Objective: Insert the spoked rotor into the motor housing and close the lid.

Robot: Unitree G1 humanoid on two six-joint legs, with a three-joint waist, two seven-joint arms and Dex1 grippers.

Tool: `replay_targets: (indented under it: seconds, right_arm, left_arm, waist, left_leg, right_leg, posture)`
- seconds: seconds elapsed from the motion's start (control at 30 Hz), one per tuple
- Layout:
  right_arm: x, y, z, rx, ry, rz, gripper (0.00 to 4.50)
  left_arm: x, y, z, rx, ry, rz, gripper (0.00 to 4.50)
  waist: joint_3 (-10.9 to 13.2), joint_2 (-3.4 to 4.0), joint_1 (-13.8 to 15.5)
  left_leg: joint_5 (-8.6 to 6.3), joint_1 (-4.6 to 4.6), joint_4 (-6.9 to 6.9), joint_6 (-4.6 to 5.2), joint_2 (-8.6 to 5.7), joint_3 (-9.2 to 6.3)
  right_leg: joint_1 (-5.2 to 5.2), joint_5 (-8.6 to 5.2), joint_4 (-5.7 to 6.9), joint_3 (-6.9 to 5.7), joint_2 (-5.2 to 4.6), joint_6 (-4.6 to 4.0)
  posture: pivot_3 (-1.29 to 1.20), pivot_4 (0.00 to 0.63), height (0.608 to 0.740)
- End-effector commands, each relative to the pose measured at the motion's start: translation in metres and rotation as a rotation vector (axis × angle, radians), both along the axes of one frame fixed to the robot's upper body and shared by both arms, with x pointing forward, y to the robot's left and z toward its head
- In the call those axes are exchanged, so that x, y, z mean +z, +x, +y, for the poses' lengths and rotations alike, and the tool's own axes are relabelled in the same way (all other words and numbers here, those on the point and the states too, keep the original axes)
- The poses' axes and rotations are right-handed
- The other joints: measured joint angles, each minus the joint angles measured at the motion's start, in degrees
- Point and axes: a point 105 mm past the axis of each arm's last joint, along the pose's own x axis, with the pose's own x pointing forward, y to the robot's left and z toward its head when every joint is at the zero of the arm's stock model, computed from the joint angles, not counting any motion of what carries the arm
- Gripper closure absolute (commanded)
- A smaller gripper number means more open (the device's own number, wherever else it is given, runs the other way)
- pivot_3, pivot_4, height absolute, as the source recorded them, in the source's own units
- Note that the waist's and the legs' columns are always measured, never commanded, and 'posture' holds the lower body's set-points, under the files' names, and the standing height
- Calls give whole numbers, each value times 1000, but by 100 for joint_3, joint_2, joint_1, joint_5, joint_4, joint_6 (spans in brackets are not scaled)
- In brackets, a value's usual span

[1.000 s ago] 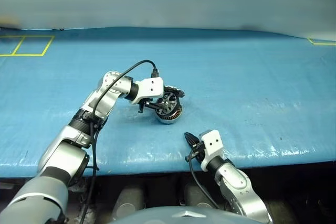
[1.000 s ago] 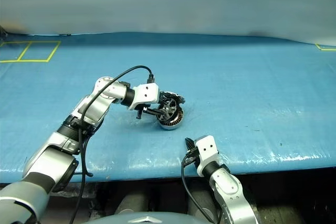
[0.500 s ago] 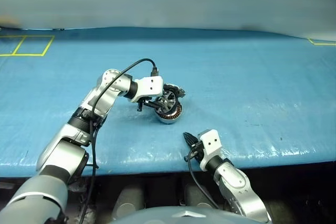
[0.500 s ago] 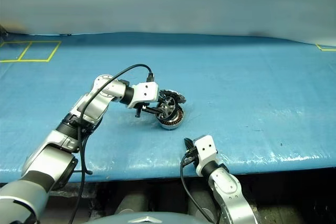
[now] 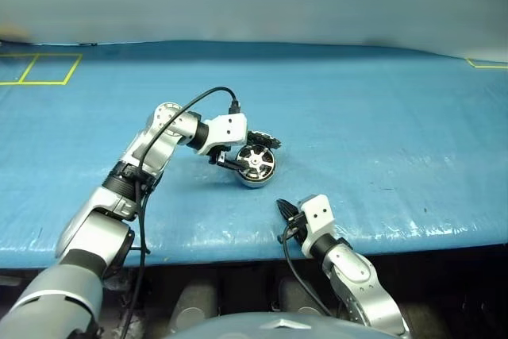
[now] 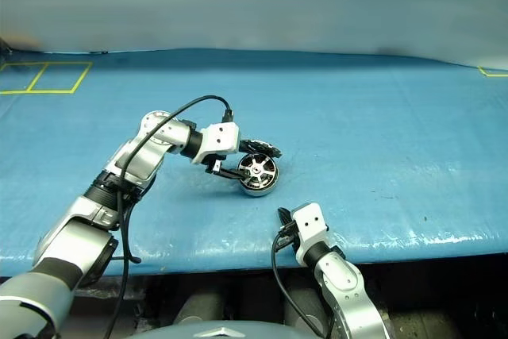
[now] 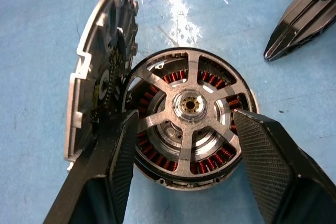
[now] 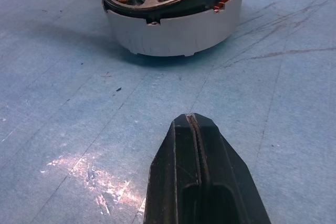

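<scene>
The motor housing (image 5: 255, 177) stands on the blue mat, its copper windings showing in the left wrist view. The spoked rotor (image 7: 190, 77) sits tilted in the housing's top, hub in the middle. Just behind the housing the lid (image 7: 102, 66) stands on edge, leaning against it, also seen as the lid (image 5: 266, 140). My left gripper (image 7: 186, 124) is open, one finger on each side of the housing, nothing pinched. My right gripper (image 5: 284, 210) is shut and empty, resting low on the mat a short way in front of the housing (image 8: 173, 30).
The blue mat (image 5: 381, 117) covers the whole table. Yellow tape squares (image 5: 40, 69) mark its far left corner. The table's front edge (image 5: 413, 240) runs just behind my right wrist. A black cable (image 5: 198, 105) loops over my left forearm.
My left gripper has opened. The rotor, held tilted over the housing before, now sits in it, still tilted. The right arm has stayed still.
</scene>
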Motion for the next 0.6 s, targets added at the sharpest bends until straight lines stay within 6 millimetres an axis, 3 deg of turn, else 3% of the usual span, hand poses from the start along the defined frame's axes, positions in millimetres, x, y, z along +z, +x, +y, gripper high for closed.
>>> replay_targets:
  seconds: [0.03, 0.1, 0.33, 0.6]
  right_arm:
    - [3, 1, 1, 9, -1, -5, 4500]
    - [3, 1, 1, 10, 1, -6, 4500]
    - [24, 9, -1, -17, 47, -78, 4500]
    - [73, 17, 11, 65, 22, -216, 4500]
  left_arm:
    - [4, -12, 5, -7, -38, 32, 1568]
    - [-2, -23, 10, -12, -44, 80, 1962]
    - [-18, -54, 15, 91, -158, 166, 4308]
    - [-40, -71, 27, 437, -498, 120, 4458]
  waist:
    - [-1, 1, -10]
    - [-1, 1, -2]
    - [-1, 1, 17]
    - [-4, 7, 10]
  left_leg:
    - [0, 1, 0, 0, 0, 1]
    - [0, 1, 0, 0, 2, 1]
    - [0, 1, 1, 0, 3, -1]
    - [-1, 8, 0, 1, 4, 2]
  right_leg:
    - [0, 0, 0, 2, 0, 0]
    - [0, 0, 0, 3, 0, 0]
    - [0, 0, 0, 14, -15, -1]
    - [-1, 2, 3, 18, -44, 0]
  posture:
    - [0, 150, 740]
    - [0, 150, 740]
    - [0, 150, 740]
    - [0, 150, 740]
